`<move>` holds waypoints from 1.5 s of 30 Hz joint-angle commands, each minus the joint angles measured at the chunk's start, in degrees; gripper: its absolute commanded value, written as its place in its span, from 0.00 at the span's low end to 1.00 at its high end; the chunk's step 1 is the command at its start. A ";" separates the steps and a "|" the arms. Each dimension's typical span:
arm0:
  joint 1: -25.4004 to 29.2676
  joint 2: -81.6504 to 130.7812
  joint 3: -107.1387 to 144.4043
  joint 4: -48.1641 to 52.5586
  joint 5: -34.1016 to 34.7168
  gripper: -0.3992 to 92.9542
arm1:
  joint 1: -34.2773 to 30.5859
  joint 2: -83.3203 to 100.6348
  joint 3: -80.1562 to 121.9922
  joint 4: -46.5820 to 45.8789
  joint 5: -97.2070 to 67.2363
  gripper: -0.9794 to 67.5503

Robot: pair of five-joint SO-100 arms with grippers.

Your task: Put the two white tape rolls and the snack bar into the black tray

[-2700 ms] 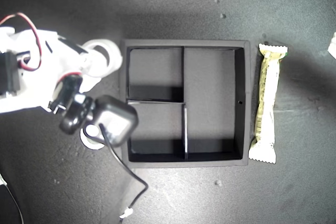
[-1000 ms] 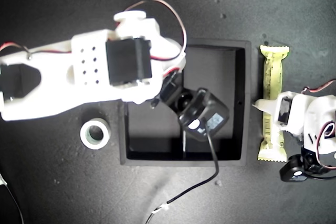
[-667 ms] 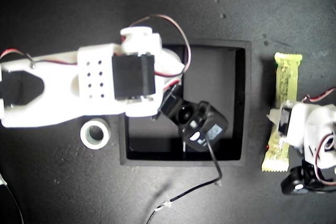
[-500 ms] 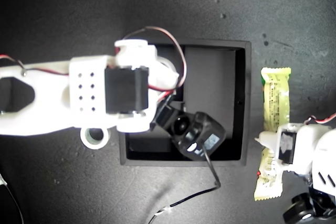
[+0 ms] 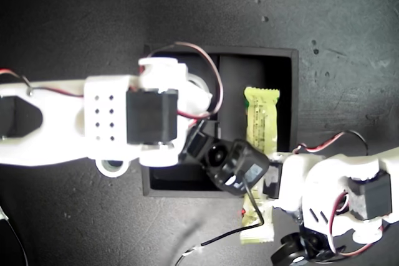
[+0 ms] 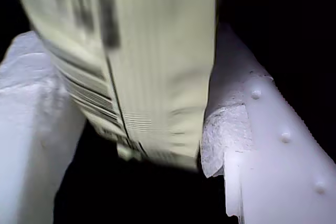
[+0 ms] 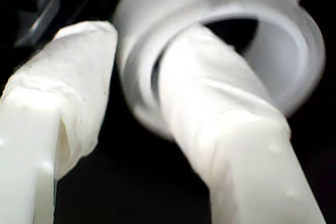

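Note:
The black tray [image 5: 293, 104] sits mid-table in the exterior view. My first gripper [image 6: 136, 129], reaching in from the exterior view's lower right, is shut on the pale yellow-green snack bar [image 5: 260, 116]. The bar hangs over the tray's long compartment, with its near end past the tray's front wall. My second gripper [image 7: 139, 51], on the arm coming from the exterior view's left, is shut on a white tape roll [image 7: 283, 40], one finger through its hole, above the tray's left half. The smaller tape roll [image 5: 112, 167] peeks out under that arm, just left of the tray.
The second arm's white body [image 5: 93, 123] covers the tray's left compartments in the exterior view. A black camera cable [image 5: 218, 238] trails across the dark table [image 5: 75, 17] in front of the tray. The first arm's body [image 5: 336, 197] fills the exterior view's lower right.
My first gripper has lifted the snack bar from the table right of the tray and carried it leftwards over the long compartment. The second arm has shifted only slightly, still holding its roll.

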 commanded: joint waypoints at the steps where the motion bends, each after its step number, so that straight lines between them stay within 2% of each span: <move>1: 0.44 4.04 2.20 1.05 -1.41 0.15 | 1.05 0.70 -4.13 5.80 -11.87 0.26; 5: 1.41 9.40 7.56 1.05 -3.34 0.19 | 2.46 0.70 -9.84 16.00 -13.62 0.27; 8: 2.55 16.26 11.25 1.05 -3.78 0.19 | 4.75 0.70 -18.98 27.42 -15.03 0.26; 13: 6.33 34.80 22.85 1.05 -6.42 0.17 | 10.81 16.96 -8.53 27.95 -16.96 0.26; 17: 13.80 45.26 34.19 0.35 -13.97 0.17 | 16.70 30.50 0.35 27.86 -13.36 0.25; 20: 19.51 48.60 45.09 -5.98 -19.86 0.16 | 21.18 40.25 6.33 27.77 -5.54 0.23; 23: 22.85 49.92 56.25 -15.12 -23.73 0.17 | 24.43 51.59 15.03 27.07 4.75 0.22; 28: 25.22 52.73 72.86 -27.69 -29.44 0.17 | 21.45 71.63 34.54 19.69 14.77 0.18; 34: 25.49 58.18 89.56 -41.84 -32.52 0.16 | 16.87 81.12 49.66 14.50 20.83 0.15; 45: 24.87 56.78 90.70 -46.14 -30.76 0.16 | 15.29 81.83 61.44 8.35 23.12 0.15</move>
